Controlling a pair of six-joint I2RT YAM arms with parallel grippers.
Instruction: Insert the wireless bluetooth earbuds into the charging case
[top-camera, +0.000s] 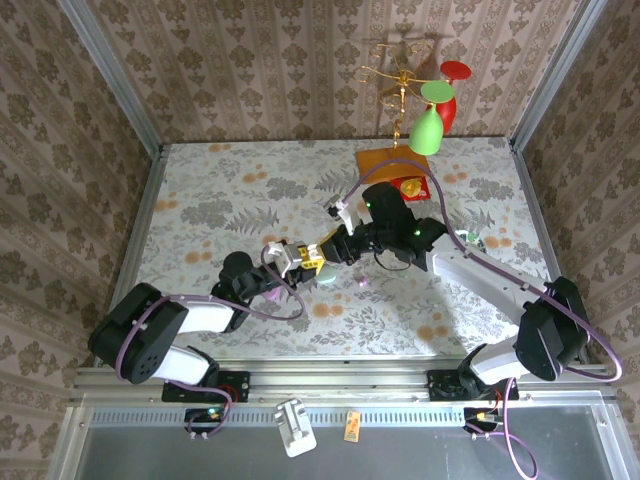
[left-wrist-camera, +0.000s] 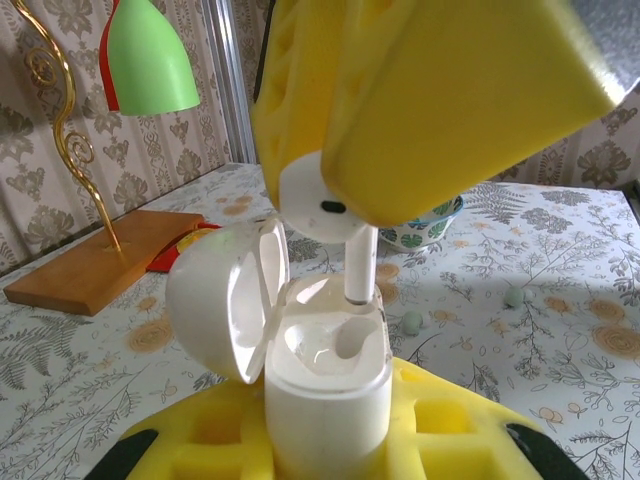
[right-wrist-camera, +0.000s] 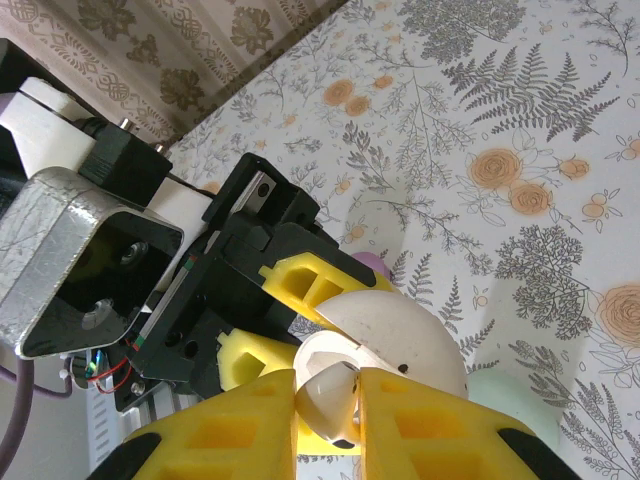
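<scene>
My left gripper (left-wrist-camera: 328, 432) is shut on the white charging case (left-wrist-camera: 325, 395), which stands upright between its yellow pads. The lid (left-wrist-camera: 215, 300) is swung open to the left. My right gripper (right-wrist-camera: 328, 425) is shut on a white earbud (right-wrist-camera: 330, 398). In the left wrist view the earbud (left-wrist-camera: 318, 200) hangs from the right gripper's yellow fingers (left-wrist-camera: 450, 90). Its stem points down, and the tip is at the rim of the case's right socket. In the top view the left gripper (top-camera: 298, 260) and the right gripper (top-camera: 336, 248) meet over the middle of the table.
A mint oval case (right-wrist-camera: 520, 412) and a lilac one (right-wrist-camera: 372, 264) lie on the table below the grippers. Two small pale green pieces (left-wrist-camera: 412, 321) lie further off. A patterned bowl (left-wrist-camera: 428, 230) and a lamp stand on a wooden board (top-camera: 395, 165) stand behind.
</scene>
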